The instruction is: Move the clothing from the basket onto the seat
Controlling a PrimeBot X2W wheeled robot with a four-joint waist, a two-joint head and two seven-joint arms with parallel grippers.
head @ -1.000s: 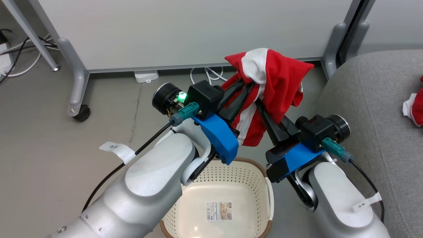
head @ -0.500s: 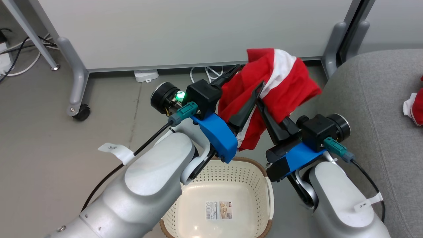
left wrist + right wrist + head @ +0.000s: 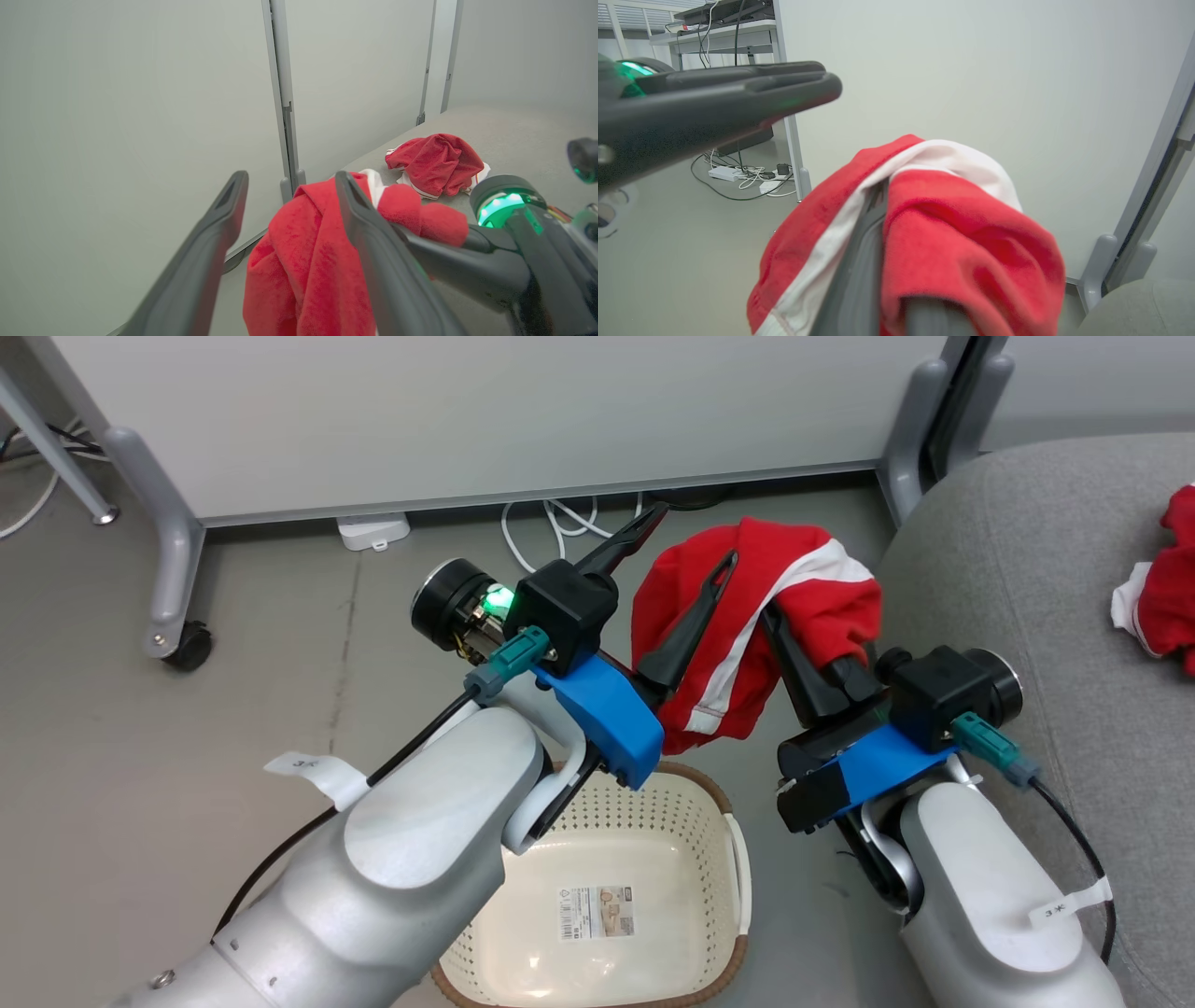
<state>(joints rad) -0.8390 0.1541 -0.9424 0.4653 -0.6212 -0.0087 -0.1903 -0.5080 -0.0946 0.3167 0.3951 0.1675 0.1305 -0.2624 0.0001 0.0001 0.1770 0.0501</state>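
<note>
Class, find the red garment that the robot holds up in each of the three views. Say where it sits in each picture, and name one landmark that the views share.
Head view: the carried garment is right of centre, just above the middle.
Left wrist view: the carried garment is at lower centre.
Right wrist view: the carried garment is at lower centre, reaching the bottom edge.
Shared landmark: the grey seat, on the right in each.

left pincer (image 3: 692, 535) opened, freeing the clothing (image 3: 822, 602); right pincer (image 3: 784, 625) carried it toward the seat (image 3: 1027, 616).
</note>
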